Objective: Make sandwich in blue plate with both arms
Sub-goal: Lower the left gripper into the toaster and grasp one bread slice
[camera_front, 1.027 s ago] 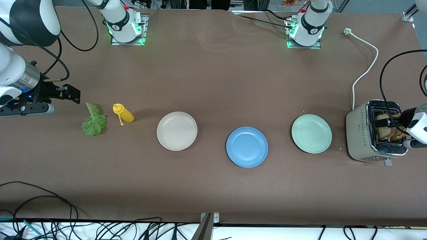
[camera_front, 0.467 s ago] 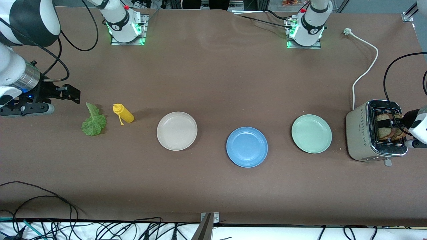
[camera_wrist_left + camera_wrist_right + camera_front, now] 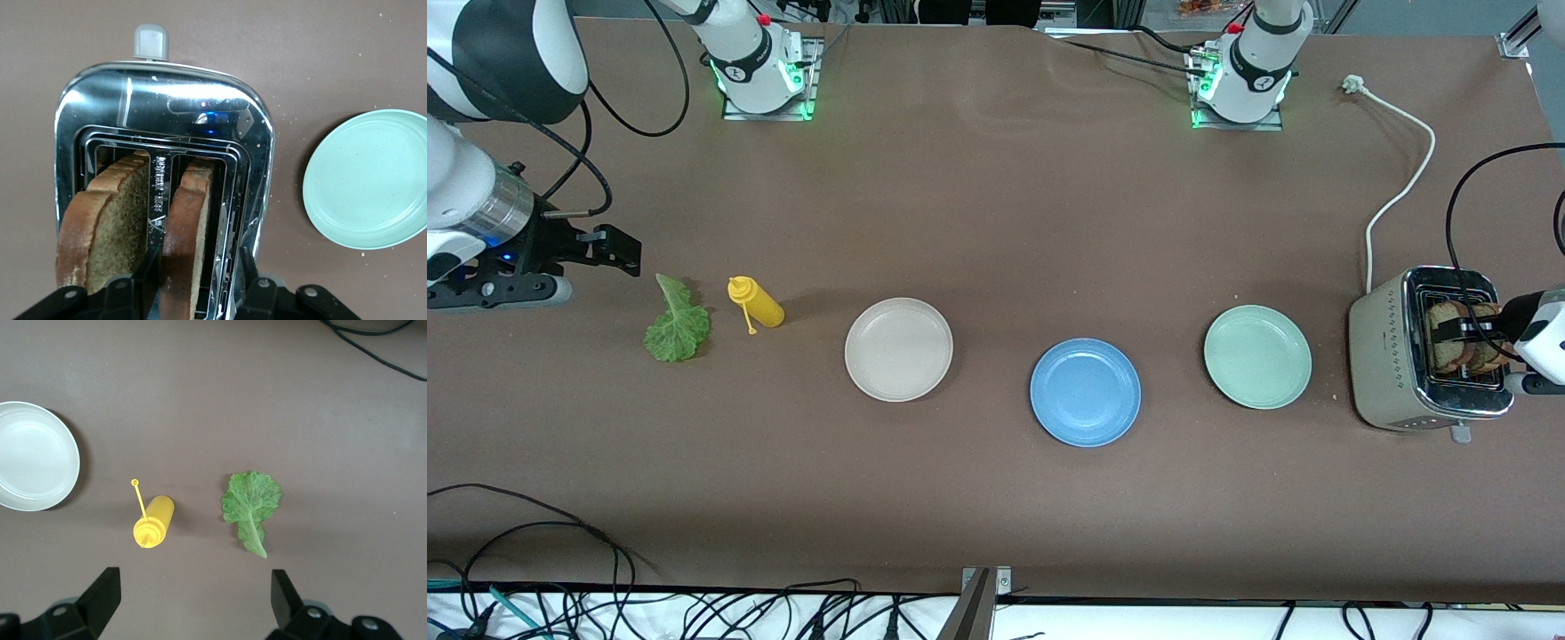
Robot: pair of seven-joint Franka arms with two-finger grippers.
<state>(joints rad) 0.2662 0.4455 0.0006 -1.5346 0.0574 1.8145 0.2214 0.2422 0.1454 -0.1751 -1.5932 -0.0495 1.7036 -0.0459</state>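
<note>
**Left wrist view: pincer straddles one toaster slice**

Left wrist view shows the left pincer [image 3: 195, 293] down over the toaster [image 3: 167, 120], a finger on each side of one bread slice [image 3: 188, 240]. Whether the fingers already press on it, I cannot tell. The second slice [image 3: 107, 227] stands upright in the neighbouring slot, so both lift straight up. The slot walls leave little room sideways.

The right pincer [image 3: 609, 251] waits spread wide above the desk [image 3: 996, 222] near the lettuce leaf [image 3: 677, 327], with the yellow squeeze bottle [image 3: 758, 303] lying just beside that leaf. The blue plate [image 3: 1085, 391] sits bare between the cream-white plate [image 3: 898, 349] and the mint-green plate [image 3: 1257, 356], apart from both, so there is open room around it.
</note>
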